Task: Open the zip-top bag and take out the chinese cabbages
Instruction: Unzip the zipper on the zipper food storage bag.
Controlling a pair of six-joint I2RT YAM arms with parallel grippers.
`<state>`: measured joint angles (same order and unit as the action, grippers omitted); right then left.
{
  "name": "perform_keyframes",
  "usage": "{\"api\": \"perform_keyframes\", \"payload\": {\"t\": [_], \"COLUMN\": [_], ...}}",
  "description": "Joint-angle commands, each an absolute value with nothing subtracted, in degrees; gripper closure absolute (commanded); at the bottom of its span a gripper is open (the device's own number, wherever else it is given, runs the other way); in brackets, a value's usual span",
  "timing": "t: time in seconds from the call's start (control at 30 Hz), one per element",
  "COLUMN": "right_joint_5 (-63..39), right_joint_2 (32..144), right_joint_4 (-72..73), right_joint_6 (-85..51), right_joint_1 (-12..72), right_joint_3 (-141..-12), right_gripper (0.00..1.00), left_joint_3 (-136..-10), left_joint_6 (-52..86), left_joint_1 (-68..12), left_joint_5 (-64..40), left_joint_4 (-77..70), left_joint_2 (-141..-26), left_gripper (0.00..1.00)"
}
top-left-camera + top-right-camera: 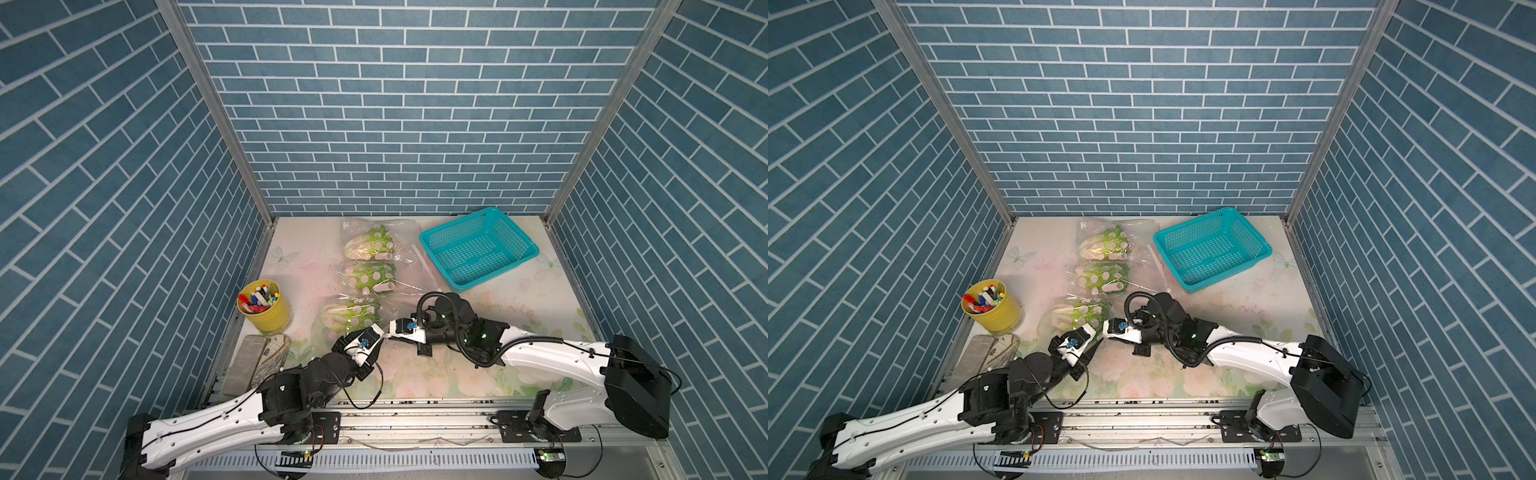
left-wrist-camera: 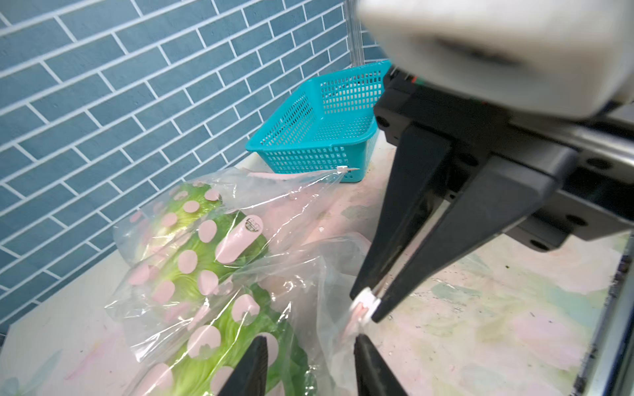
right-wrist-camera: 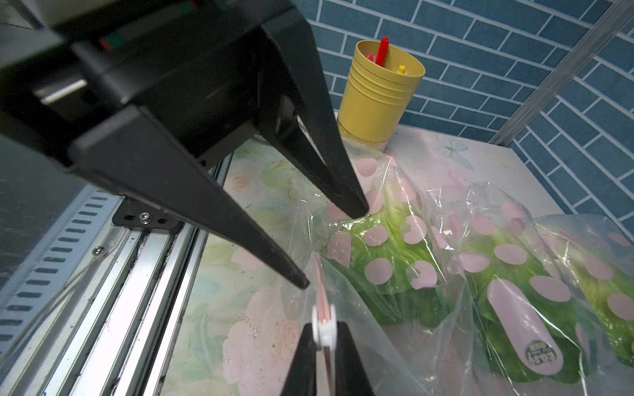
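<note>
1. Plastic, clear with pink dots: 3 zip-top bags lie flat on the floral surface (image 1: 457,374). They run in a row from near the back wall toward the arms and are not yet emptied.
2. Chinese cabbages (image 1: 368,277): 3 counted, each inside its own bag. They lie in a row, whitish bases away from the basket and leafy tops toward it.
3. Right gripper (image 2: 367,305): pinched tight on the white zip slider (image 3: 324,327) at the nearest bag's near corner. My reading is that it holds there to draw the slider along the seal. I cannot tell whether the seal has parted anywhere.
4. Left gripper (image 3: 329,246): jaws partly apart, straddling the bag film just beside the slider, clamping nothing that I can see. It is likely placed to pin the bag against the pull.
5. Teal basket (image 1: 457,224): 1, with nothing in it, near the row's far end. It is probably the drop spot for the cabbages.
6. Off-task: 1 yellow cup (image 1: 266,311) of markers and 1 flat pouch (image 1: 266,357), both at the left edge.
</note>
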<state>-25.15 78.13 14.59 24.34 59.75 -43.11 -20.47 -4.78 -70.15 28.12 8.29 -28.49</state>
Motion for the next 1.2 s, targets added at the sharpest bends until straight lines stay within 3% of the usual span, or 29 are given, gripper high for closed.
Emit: {"api": "perform_keyframes", "payload": {"t": [0.0,0.13,0.47,0.63,0.77,0.8,0.9,1.17], "right_joint_5": [-26.0,-26.1,-25.6,-25.0,-24.9,-24.9,-24.9,-26.1], "right_joint_2": [76.8,76.8,76.6,76.4,75.9,75.8,75.5,75.9], "right_joint_4": [14.1,13.9,14.0,13.9,13.9,14.1,14.1,13.6], "right_joint_6": [25.9,25.9,26.2,26.5,26.4,26.4,26.4,26.7], "right_joint_1": [59.5,59.6,59.6,59.4,59.2,59.0,58.6,57.5], "right_joint_3": [-42.6,-42.7,-42.5,-42.2,-42.0,-42.0,-41.9,-42.6], "right_gripper": [1.00,1.00,1.00,1.00,1.00,1.00,1.00,1.00], "left_joint_3": [-22.9,-24.1,-25.0,-25.7,-25.5,-25.4,-25.7,-27.4], "left_joint_6": [-5.9,-6.6,-6.4,-5.9,-5.3,-5.1,-5.1,-5.4], "left_joint_1": [-70.1,-69.8,-69.0,-68.9,-69.0,-69.0,-69.0,-68.9], "left_joint_5": [25.6,22.7,19.9,20.4,20.3,20.2,19.6,23.7], "left_joint_4": [8.1,8.3,8.8,9.6,9.5,9.4,9.4,8.9], "left_joint_2": [-30.2,-31.8,-33.3,-34.4,-34.5,-34.5,-35.2,-36.0], "left_gripper": [0.58,0.60,0.99,0.97,0.85,0.85,1.00,1.00]}}
